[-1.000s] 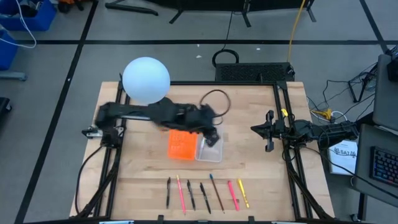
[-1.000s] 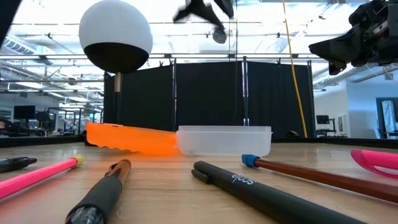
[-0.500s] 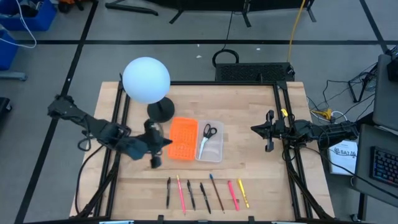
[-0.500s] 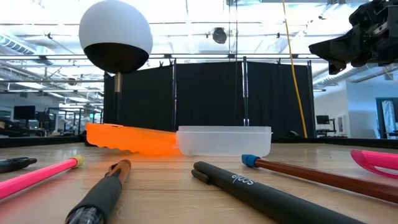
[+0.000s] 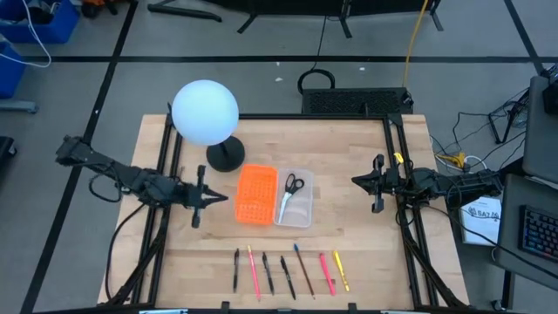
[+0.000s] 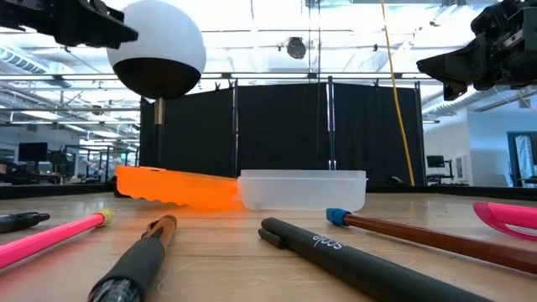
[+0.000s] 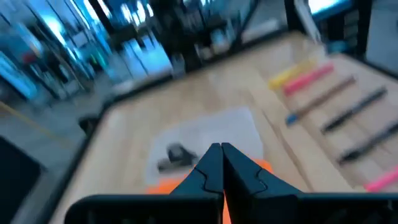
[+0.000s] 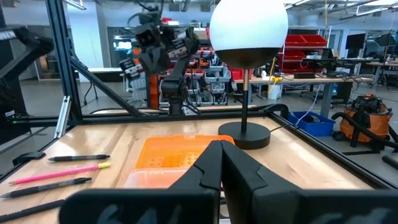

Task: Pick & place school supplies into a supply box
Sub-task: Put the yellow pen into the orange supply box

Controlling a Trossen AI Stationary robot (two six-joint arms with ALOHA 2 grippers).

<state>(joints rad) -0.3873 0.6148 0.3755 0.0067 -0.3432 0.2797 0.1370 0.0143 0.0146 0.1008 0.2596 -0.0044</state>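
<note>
Over the left side of the counter [image 5: 349, 218], the left arm stretches in low from its corner, forearm nearly level, its claw [image 5: 220, 197] pointing toward the orange perforated piece [image 5: 256, 194] and stopping just short of it; the fingers are pressed together with nothing between them. Across the counter, the right arm is folded back at the right edge, its claw [image 5: 357, 180] aimed inward, fingers likewise together and empty.

One clear supply box [image 5: 296, 199] sits beside the orange piece, the two touching along their long sides. One pair of black-handled scissors [image 5: 289, 189] lies inside the box.

Seven pens and pencils lie in a row near the front edge, well apart from the box: a black pen [image 5: 235, 269], a pink-red one [image 5: 254, 270], two more black ones [image 5: 268, 271] [image 5: 287, 276], a brown pencil with a blue end [image 5: 304, 269], another pink-red one [image 5: 326, 271] and a yellow one [image 5: 341, 269].

One lamp with a white globe [image 5: 205, 112] stands on a black round base behind the orange piece.
</note>
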